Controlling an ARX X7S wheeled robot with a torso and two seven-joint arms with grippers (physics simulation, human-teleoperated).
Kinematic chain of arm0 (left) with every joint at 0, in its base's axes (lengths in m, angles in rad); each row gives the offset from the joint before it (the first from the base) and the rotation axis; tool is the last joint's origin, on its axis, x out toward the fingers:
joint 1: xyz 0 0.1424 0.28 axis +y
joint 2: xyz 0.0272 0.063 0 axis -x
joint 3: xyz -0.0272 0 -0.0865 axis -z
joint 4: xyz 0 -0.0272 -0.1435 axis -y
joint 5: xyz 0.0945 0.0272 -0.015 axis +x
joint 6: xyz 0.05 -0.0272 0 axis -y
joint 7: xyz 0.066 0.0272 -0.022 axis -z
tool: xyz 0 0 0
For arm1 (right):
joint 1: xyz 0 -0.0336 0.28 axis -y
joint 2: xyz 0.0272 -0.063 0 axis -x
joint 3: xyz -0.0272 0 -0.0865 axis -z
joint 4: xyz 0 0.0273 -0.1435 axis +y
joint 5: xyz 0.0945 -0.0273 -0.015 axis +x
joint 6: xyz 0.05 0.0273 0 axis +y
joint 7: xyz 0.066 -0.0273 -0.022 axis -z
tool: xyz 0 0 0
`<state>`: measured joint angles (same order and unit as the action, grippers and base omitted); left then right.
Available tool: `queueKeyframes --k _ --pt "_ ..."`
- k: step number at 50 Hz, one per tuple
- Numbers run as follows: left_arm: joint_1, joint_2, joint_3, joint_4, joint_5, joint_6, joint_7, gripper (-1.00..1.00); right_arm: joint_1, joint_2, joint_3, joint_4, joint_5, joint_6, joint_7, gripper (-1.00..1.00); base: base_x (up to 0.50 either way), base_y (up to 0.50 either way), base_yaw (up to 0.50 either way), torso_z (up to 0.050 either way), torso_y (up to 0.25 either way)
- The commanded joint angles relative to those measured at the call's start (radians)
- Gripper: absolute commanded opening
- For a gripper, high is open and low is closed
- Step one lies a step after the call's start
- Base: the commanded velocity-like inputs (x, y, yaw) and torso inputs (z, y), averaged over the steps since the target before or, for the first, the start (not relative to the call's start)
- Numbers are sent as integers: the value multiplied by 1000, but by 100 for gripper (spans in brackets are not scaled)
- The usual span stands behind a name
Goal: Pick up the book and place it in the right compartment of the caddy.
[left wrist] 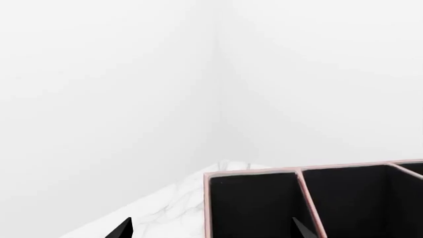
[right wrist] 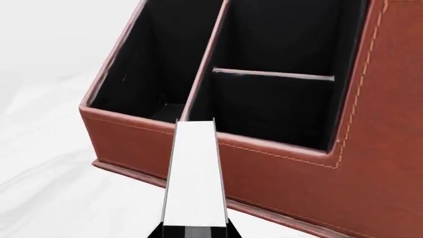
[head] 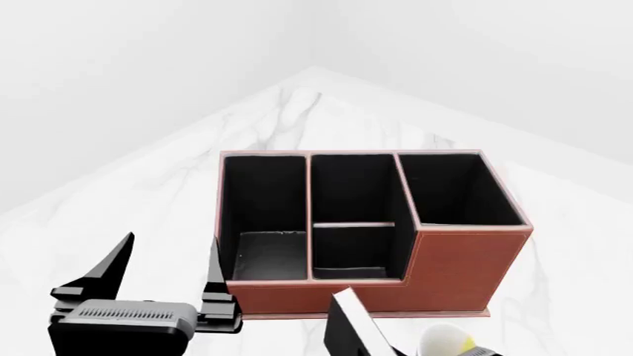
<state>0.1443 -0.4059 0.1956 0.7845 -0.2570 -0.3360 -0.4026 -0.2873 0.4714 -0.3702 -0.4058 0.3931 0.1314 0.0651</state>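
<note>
White marble tabletop (head: pixel 148 200) carries the caddy (head: pixel 435 278); your right gripper (right wrist: pixel 195 229) pinches the book (right wrist: pixel 195 173), left gripper (head: pixel 166 261) spread.

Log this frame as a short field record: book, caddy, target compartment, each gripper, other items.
book: held up in front of the caddy's low front wall, white page edges showing, not yet inside
caddy: reddish-brown, black interior, on the marble table
right compartment: tallest end section, nothing visible in it
left gripper: open, holding nothing, beside the caddy's low end
right gripper: barely in view, appears shut on the book
mug: at the head view's bottom edge
</note>
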Motion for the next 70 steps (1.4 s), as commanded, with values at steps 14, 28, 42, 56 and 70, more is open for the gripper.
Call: queueKeyframes --k 14,28,42,56,70 --pt "-2 -6 4 2 -3 3 -7 100 -10 35 17 -114 -9 2 17 -100 0 0 0 0 1" --pt "-2 -9 9 3 -4 4 -11 100 2 65 46 -203 17 43 48 -100 0 0 0 0 1" --pt "1 -14 7 6 -9 7 -16 100 21 90 76 -275 55 80 72 -100 0 0 0 0 1" --pt "1 -16 8 4 -11 8 -21 100 49 126 120 -371 106 135 114 -100 0 0 0 0 1" --pt "-2 -19 12 2 -13 8 -23 100 227 188 210 -493 320 350 226 -100 0 0 0 0 1"
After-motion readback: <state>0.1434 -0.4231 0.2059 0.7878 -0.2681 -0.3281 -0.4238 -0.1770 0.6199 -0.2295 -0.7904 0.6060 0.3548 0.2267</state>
